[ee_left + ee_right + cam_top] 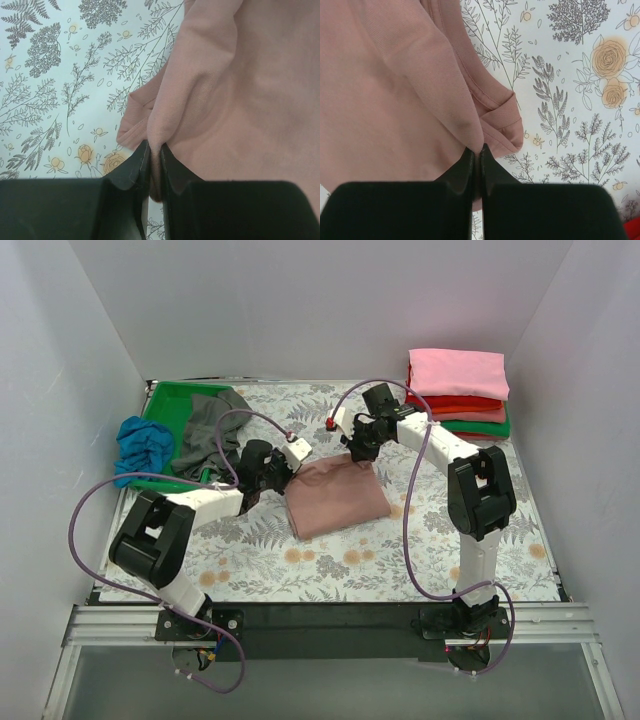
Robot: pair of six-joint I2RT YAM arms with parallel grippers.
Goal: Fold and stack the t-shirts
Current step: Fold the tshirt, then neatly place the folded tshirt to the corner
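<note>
Top external view: a soft, limp dusty-pink t-shirt [338, 498] lies folded at the centre of the floral table covering [330, 575], with the left gripper [281, 478] and right gripper [358, 451] each clamped tight on a far corner, likely the surest hold.

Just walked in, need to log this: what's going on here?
Both arms are working on one dusty-pink t-shirt, folded on the floral cover. The left gripper and right gripper are each shut on a far corner of it. A stack of folded tees sits at the far right; a grey tee lies in the green tray at far left, a blue tee beside it.
</note>
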